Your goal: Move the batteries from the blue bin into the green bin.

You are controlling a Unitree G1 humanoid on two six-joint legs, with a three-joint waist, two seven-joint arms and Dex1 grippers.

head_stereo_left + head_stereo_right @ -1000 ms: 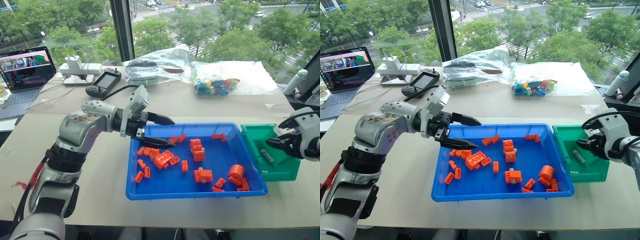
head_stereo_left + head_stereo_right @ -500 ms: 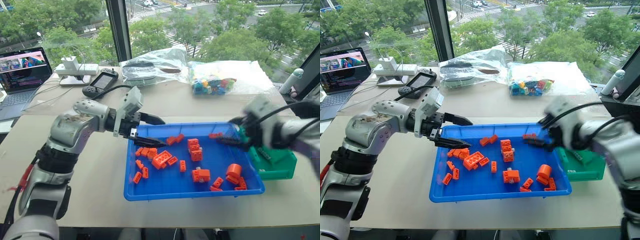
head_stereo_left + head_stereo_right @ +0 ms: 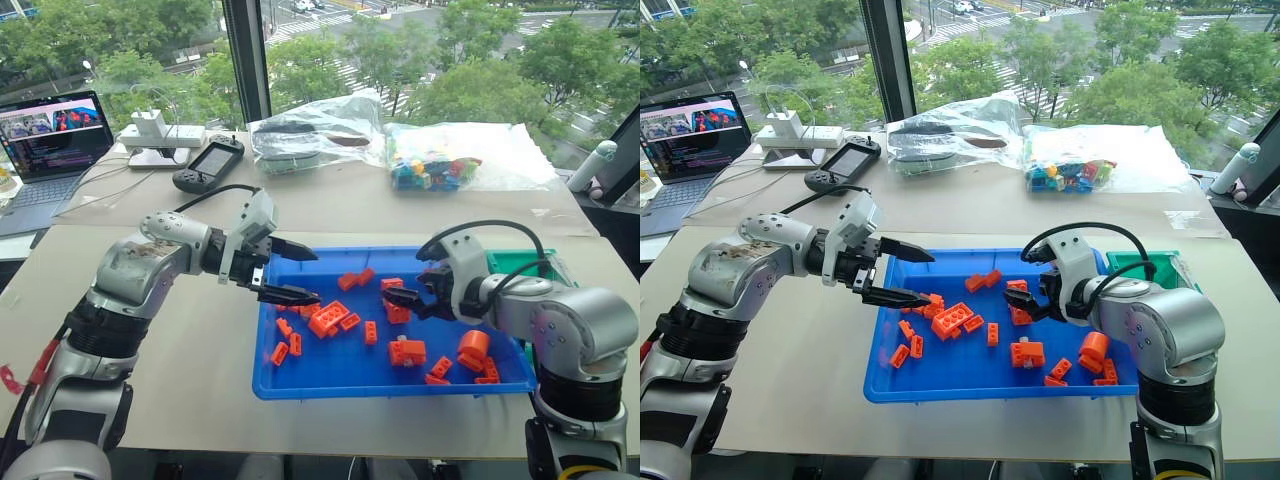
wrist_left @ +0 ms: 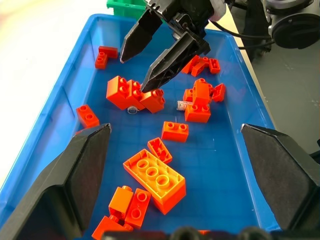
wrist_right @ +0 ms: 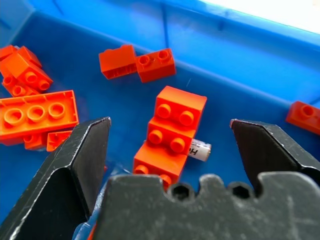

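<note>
While both black two-fingered grippers stood wide open and empty over the large shallow bright blue plastic bin (image 3: 300, 378) at lower centre, the right gripper (image 3: 400, 298) hung just above a stack of orange toy bricks (image 5: 174, 131) near mid-frame, and the left gripper (image 3: 302, 272) hovered over the bin's left end. One slim silvery-grey battery (image 5: 200, 150) lay half hidden beside that stack, its white label showing a letter like "H". Behind the right arm, at the right edge, sat the small green plastic bin (image 3: 515, 261).
</note>
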